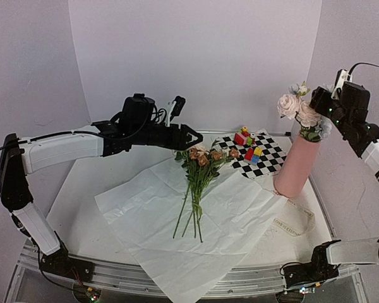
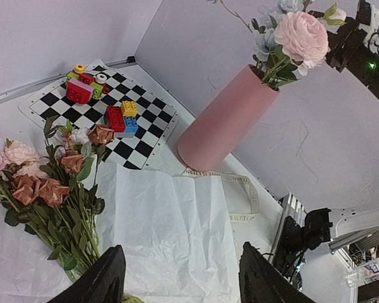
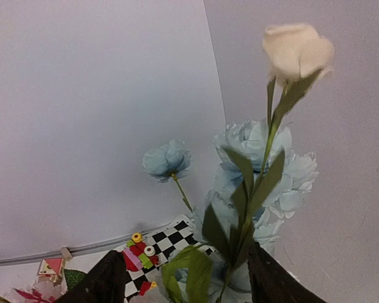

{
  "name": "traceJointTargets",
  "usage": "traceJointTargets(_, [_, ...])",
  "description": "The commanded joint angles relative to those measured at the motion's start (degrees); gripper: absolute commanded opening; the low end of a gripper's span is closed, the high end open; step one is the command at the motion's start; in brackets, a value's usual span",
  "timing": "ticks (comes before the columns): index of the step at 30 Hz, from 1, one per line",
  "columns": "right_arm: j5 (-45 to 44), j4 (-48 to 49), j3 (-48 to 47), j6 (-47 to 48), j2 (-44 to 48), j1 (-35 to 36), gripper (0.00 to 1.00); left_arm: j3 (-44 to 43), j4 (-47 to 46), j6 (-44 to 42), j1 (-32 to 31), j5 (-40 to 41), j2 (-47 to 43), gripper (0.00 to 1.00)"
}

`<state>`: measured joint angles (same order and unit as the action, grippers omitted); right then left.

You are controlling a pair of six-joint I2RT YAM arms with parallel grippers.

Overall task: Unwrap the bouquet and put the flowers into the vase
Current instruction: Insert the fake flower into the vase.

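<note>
Right gripper (image 3: 182, 255): fingers spread wide, clamping nothing, with green stems and leaves standing loose between them. It hovers at the mouth of the pink vase (image 1: 297, 165) on the right, where pink and blue blooms (image 1: 298, 107) stand upright. Left gripper (image 2: 182, 249) gapes wide too, empty, hanging over the heads of the other flowers (image 1: 199, 167), which lie on the unfolded white paper (image 1: 151, 214) mid-table. Just right of them, toy blocks (image 1: 249, 144) sit on a checkered mat (image 1: 271, 161).

Blooms (image 1: 297, 108) in vase (image 1: 295, 165), flowers (image 1: 199, 183) on white paper (image 1: 145, 214) (creased)
</note>
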<state>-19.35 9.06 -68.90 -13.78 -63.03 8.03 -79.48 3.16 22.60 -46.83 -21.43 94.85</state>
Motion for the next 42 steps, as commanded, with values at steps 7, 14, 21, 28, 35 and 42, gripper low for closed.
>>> traceJointTargets(7, [-2.71,-3.28,-3.33,0.33,3.60,-0.13,0.98,-0.14,-0.83,1.89,0.25,-0.66,-2.51,0.62])
traceJointTargets(14, [-11.98,-14.36,-12.19,-3.97,3.56,-0.15,0.98,0.85,-0.34,3.18,0.25,2.78,-3.08,0.62])
traceJointTargets(21, [-1.40,-16.73,-19.07,-5.09,4.61,-0.16,0.98,2.36,4.72,5.91,0.25,11.74,-3.42,0.66])
traceJointTargets(28, [24.92,-23.24,-20.52,-10.50,1.83,-0.04,0.89,2.43,7.19,9.22,0.74,13.13,-1.89,0.80])
traceJointTargets(35, [27.21,-19.74,-6.49,-13.65,9.48,5.67,0.89,-0.65,13.66,13.71,6.44,13.75,2.26,0.82])
traceJointTargets(42, [23.96,-24.28,2.55,-17.78,16.70,6.70,0.89,-0.25,16.01,13.42,11.69,12.89,4.35,0.82])
